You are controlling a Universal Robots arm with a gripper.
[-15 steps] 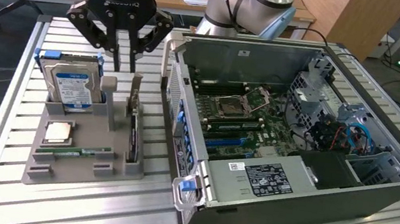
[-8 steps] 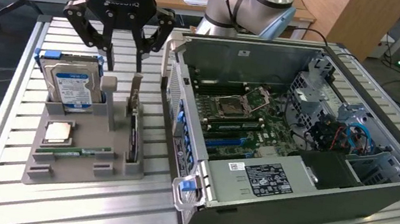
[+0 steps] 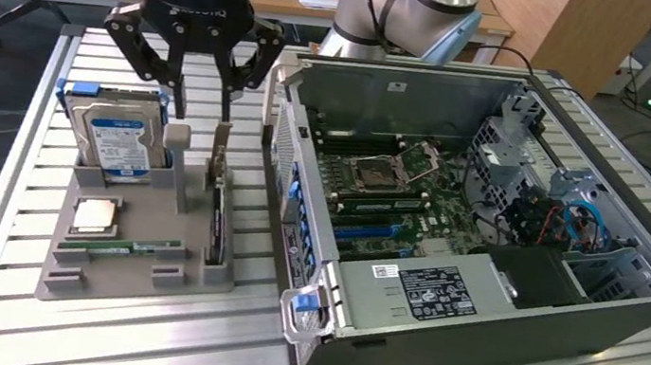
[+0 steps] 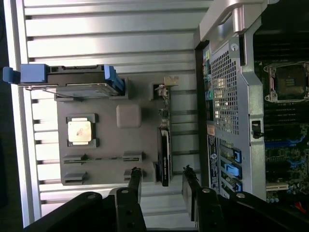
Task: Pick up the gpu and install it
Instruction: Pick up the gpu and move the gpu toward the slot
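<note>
The gripper [image 3: 202, 110] hung with its two fingers spread apart and nothing between them. In the wrist view the gripper [image 4: 161, 173] was lined up over the near end of the gpu [image 4: 164, 154], apparently above it and not touching. The gpu [image 3: 218, 215] stood on its long edge in a slot of the grey tray [image 3: 120, 283], on the side nearest the computer case [image 3: 475, 304]. It looked light and stiff but fragile: a thin board that would likely twist or chip if squeezed at a corner. The safest hold seemed to be across its two flat faces along the upper edge, away from the contact edge seated in the slot. Seen edge-on, its faces, its bracket end and any parts on it were hard to make out. Further along the tray lay a CPU [image 3: 91, 215] and a RAM stick [image 3: 118, 247], with a hard drive [image 3: 114, 139] standing at the far end. Inside the case, the motherboard [image 3: 389, 187] slots could be told apart.
</note>
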